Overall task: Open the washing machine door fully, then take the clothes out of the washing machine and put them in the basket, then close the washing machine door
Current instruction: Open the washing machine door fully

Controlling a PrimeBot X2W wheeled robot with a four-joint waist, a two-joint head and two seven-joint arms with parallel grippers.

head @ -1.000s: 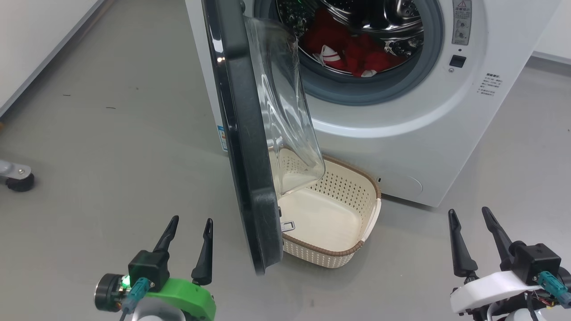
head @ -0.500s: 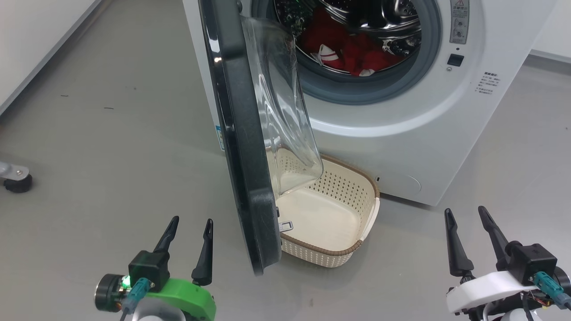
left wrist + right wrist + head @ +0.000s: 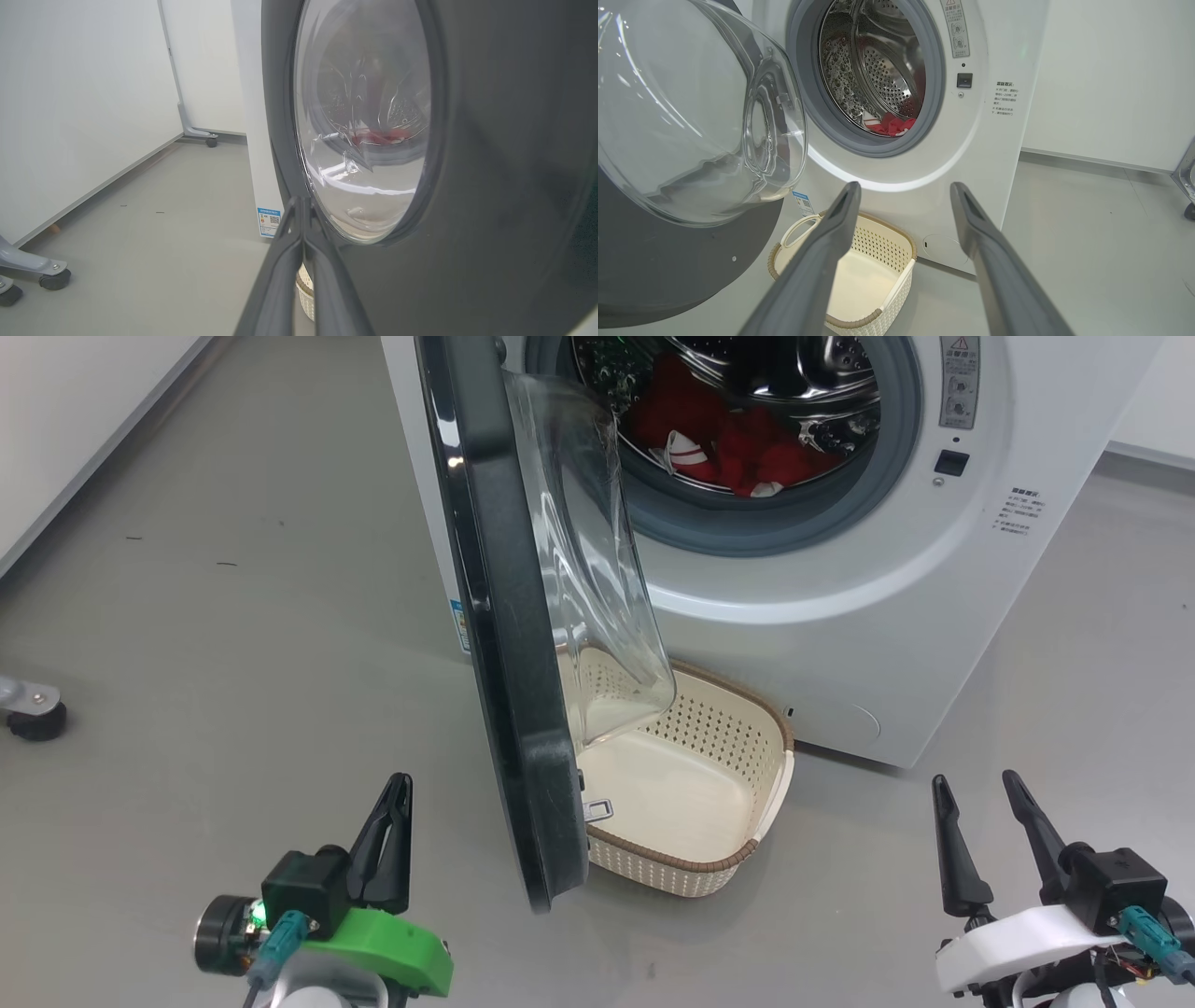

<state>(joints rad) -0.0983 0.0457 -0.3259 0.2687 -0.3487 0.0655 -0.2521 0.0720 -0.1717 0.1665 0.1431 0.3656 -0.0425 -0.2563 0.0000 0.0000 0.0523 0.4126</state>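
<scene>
Head: my left claw (image 3: 400, 786) pinched shut, empty; washing machine door (image 3: 509, 616) just right of it. My right claw (image 3: 974, 782) spread wide; basket (image 3: 691, 870) ahead-left. Left wrist: door close before tips. Right wrist: clothes (image 3: 892, 126), probably low in the washing machine (image 3: 1004, 163), beyond tips.

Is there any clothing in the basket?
No, the basket shows a bare cream floor; the red clothes lie inside the washing machine.

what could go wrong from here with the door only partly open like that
1. The washing machine door stands only partly open, right beside the basket; clothes pulled out could snag on it or miss.
2. The shut left gripper sits beside the door's outer face; a push there might swing it closed.
</scene>
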